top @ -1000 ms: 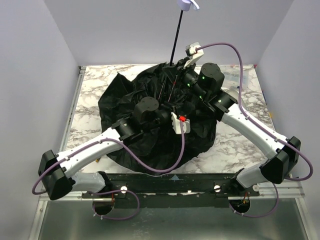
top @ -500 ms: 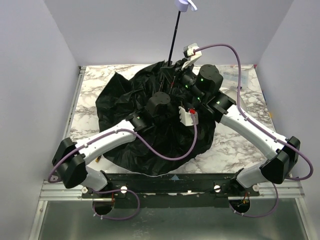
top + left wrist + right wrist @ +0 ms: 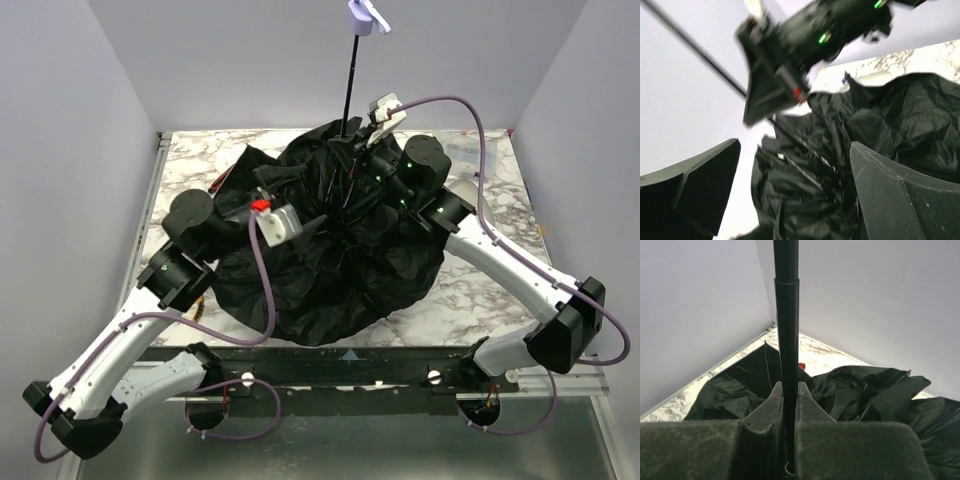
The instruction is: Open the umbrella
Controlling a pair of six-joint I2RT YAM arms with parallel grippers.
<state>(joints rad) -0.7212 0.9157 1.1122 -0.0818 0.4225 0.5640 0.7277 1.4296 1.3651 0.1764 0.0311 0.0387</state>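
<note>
Marbled surface: middle and back are largely covered by the umbrella. Its black canopy is seen spread in crumpled folds, lining upward.

Thin black shaft: seen rising steeply from the canopy's hub near the middle of the fabric.

Right pincer: clamped on the shaft partway up, well above the canopy's hub, with a pad pressed to each side.

Left pincer: held wide apart over the canopy's left part, nothing gripped. Contact with the fabric cannot be told.

Small lavender handle: noted at the shaft's top end, high above the surface.
</note>
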